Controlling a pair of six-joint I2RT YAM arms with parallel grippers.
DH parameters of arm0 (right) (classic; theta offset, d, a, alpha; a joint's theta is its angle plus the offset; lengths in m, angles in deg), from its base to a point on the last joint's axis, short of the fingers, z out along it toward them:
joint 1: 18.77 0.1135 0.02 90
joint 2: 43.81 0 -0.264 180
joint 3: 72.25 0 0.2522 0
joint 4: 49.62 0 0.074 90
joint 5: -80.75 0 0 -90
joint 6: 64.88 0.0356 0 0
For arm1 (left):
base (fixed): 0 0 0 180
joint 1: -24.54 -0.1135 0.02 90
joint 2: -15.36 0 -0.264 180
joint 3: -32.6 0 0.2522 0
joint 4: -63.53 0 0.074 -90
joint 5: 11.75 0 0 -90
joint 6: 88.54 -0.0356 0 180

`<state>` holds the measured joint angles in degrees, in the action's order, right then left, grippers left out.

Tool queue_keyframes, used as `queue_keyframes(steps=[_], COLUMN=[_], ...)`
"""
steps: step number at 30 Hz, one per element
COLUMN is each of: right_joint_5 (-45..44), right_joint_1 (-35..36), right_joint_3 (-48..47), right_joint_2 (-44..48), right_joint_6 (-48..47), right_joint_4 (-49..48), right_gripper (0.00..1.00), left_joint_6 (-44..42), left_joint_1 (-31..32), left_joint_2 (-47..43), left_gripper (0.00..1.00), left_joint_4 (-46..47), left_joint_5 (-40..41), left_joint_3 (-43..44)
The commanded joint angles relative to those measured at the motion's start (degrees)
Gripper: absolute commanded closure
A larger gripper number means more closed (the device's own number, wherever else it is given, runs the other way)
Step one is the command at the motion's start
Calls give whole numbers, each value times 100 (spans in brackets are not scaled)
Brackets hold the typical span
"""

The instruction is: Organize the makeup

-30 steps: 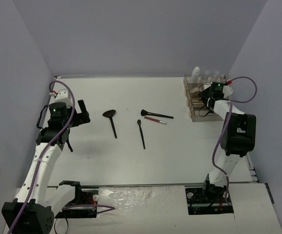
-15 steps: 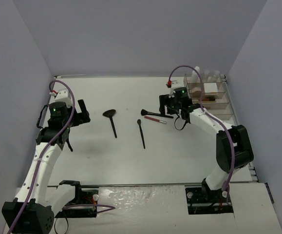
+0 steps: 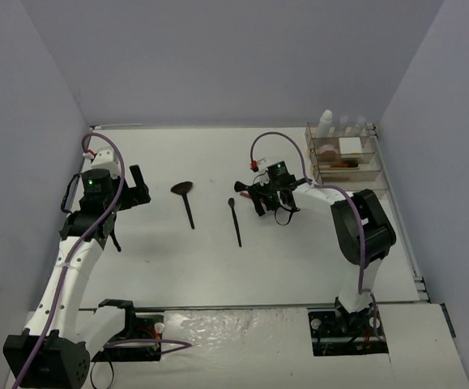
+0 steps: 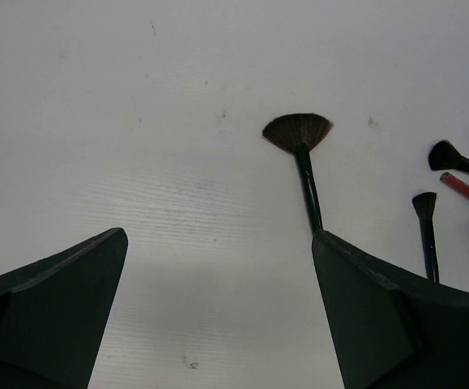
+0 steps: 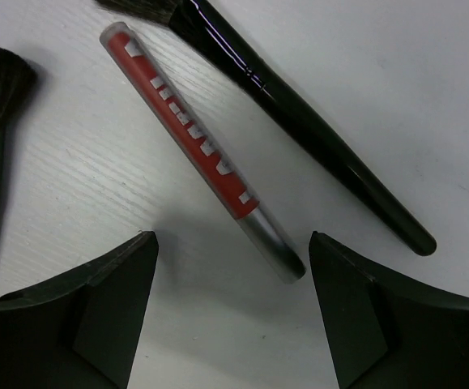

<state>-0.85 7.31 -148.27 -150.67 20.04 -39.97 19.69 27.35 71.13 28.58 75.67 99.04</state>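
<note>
The makeup left on the table is a red pencil (image 5: pixel 189 134) with a silver end, a thick black brush (image 5: pixel 315 134), a small black brush (image 3: pixel 235 220) and a fan brush (image 3: pixel 187 203). My right gripper (image 3: pixel 262 197) hovers low over the red pencil, open, with the pencil's silver end between its fingers (image 5: pixel 232 241) and touching neither. My left gripper (image 3: pixel 139 188) is open and holds nothing, left of the fan brush (image 4: pixel 299 134). The left wrist view (image 4: pixel 218 235) also shows the small brush (image 4: pixel 425 219) and the red pencil (image 4: pixel 465 188).
A clear tiered organizer (image 3: pixel 343 150) stands at the back right, with white-capped bottles (image 3: pixel 326 121) along its far side and white pads (image 3: pixel 349 146) inside. Grey walls close in the table on three sides.
My right arm has swung left from the organizer to the red pencil, and its jaws have opened wider. The left arm has not moved.
</note>
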Motion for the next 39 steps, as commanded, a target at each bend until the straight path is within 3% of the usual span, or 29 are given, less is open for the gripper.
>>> queue_keyframes(steps=[1, 10, 13, 16, 18, 24, 28, 32, 39], right_joint_5=[-83, 3, 47, 39, 25, 142, -236, -734, -669], right_joint_1=[174, 511, 574, 641, 670, 699, 423, -514, -2389], right_joint_3=[-294, -462, -516, -522, -497, -494, -597, -627, -158], right_joint_2=[-93, -417, -446, -406, -303, 383, 1142, 1735, 2276], right_joint_6=[-228, -304, -245, -193, -168, -16, 523, 1546, 3683], right_joint_4=[50, 209, 218, 235, 239, 362, 367, 122, -984], right_gripper=[29, 44, 59, 88, 95, 100, 100, 100, 100], left_joint_6=[3, 4, 7, 4, 11, 13, 13, 13, 22], left_joint_1=[-43, -44, -41, -44, -44, -44, -44, -44, -35], left_joint_2=[-32, -31, -31, -20, -17, -33, -32, -63, -112], left_gripper=[3, 3, 3, 3, 3, 3, 3, 3, 3], left_joint_4=[246, 240, 241, 250, 245, 247, 247, 253, 247], left_joint_5=[-14, -58, -61, -61, -58, -64, -58, -40, -40], left_joint_3=[172, 172, 172, 169, 172, 165, 172, 172, 168])
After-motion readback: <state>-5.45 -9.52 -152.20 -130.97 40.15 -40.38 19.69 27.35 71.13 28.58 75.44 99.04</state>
